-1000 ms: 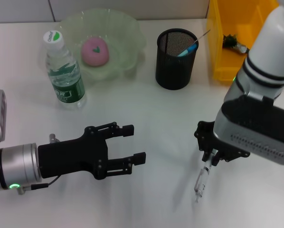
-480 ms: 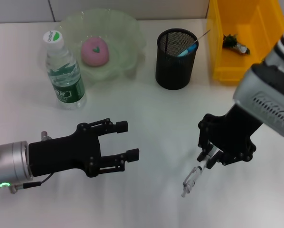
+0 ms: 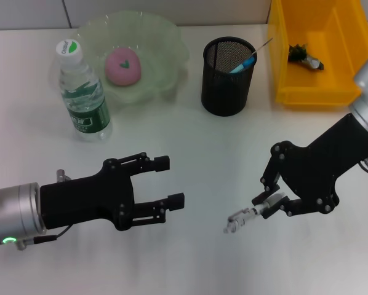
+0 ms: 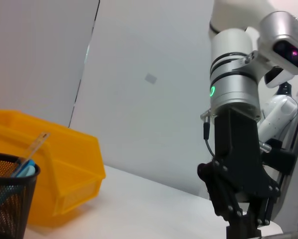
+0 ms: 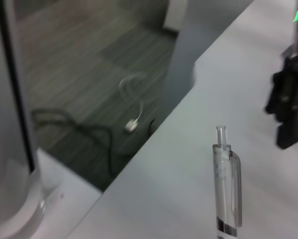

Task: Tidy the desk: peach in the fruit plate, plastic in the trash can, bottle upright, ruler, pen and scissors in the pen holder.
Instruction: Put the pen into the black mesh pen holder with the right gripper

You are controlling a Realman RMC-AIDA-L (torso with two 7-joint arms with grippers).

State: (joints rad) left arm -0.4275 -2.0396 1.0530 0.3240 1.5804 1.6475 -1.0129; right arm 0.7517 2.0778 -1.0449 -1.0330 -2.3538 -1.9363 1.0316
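**Inspector:** Report the change, left to right.

**Assistant:** The left hand (image 3: 162, 190) sits low over the near surface (image 3: 196, 141), fingers spread wide, holding nothing; it has shifted only slightly in the last second. The right hand (image 3: 267, 203) has swung from pointing down to slanting partway, and the pen (image 3: 245, 216) clamped in it has turned with it, now aslant, tip toward the left hand, clear of the surface.

**Inspector:** Meaning for the task?

**Assistant:** The pen is lifted, not yet stowed. The holder (image 3: 228, 75) stands well apart, at the far side. The peach (image 3: 122, 66) already lies in the plate (image 3: 165, 37), the bottle (image 3: 82, 92) stands upright beside it. I judge bringing the pen to the left hand comes next.
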